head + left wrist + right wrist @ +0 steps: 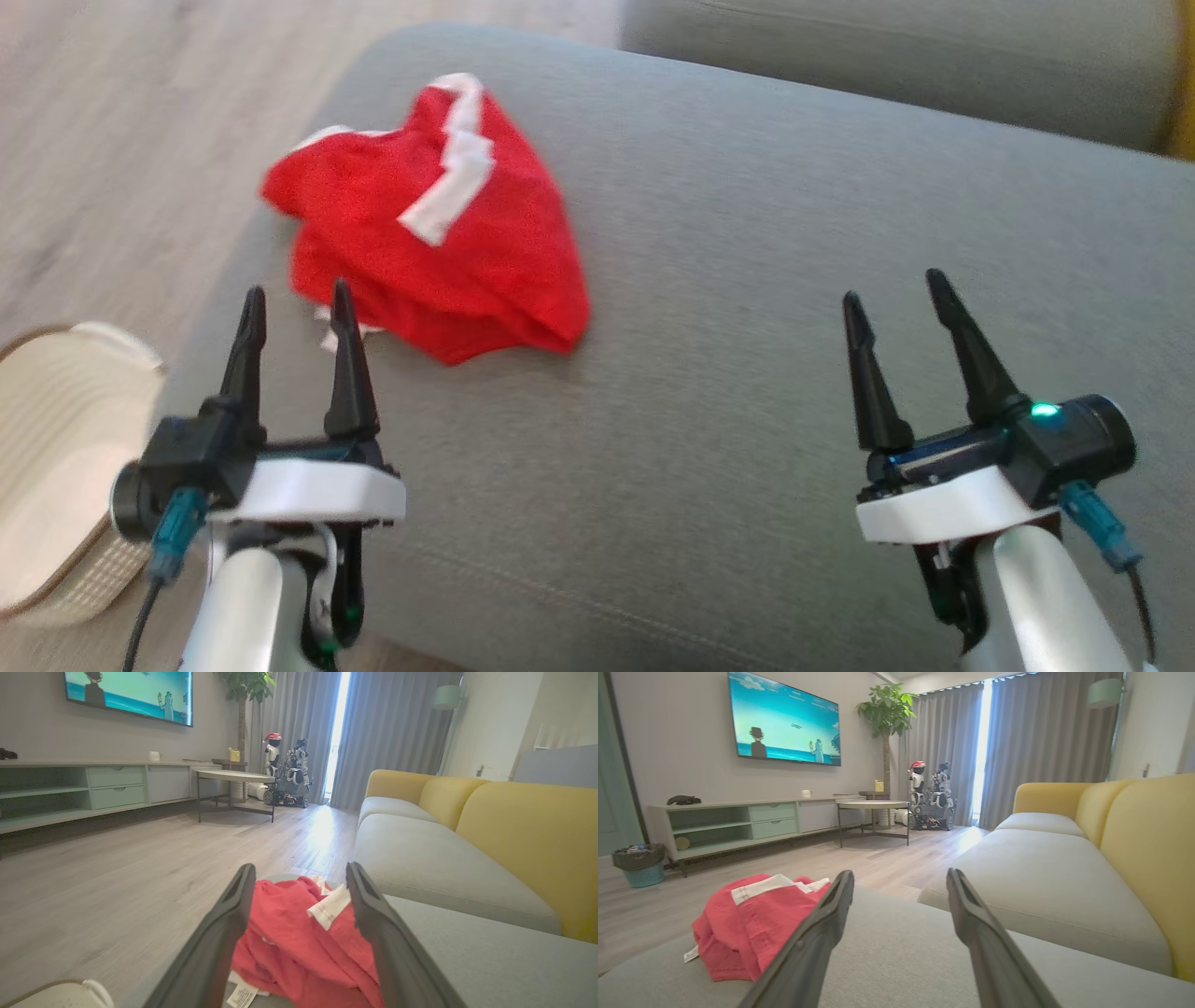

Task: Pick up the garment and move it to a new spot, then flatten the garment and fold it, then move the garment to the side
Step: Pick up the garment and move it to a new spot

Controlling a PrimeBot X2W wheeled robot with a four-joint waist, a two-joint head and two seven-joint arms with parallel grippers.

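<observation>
A crumpled red garment [439, 233] with white trim lies bunched near the left edge of a grey sofa cushion [747, 280]. My left gripper [294, 303] hovers open just short of its near edge, fingertips apart and empty. In the left wrist view the garment [299, 942] sits straight ahead between the fingers, a white label showing at its near side. My right gripper [896, 289] is open over bare cushion, well to the right of the garment. From the right wrist view the garment [747, 924] lies off to the left.
A pale woven basket [65, 467] stands on the wood floor left of the sofa. Yellow back cushions [1143, 826] line the sofa's far side. A round coffee table [873, 807] and a TV cabinet [738, 821] stand across the room.
</observation>
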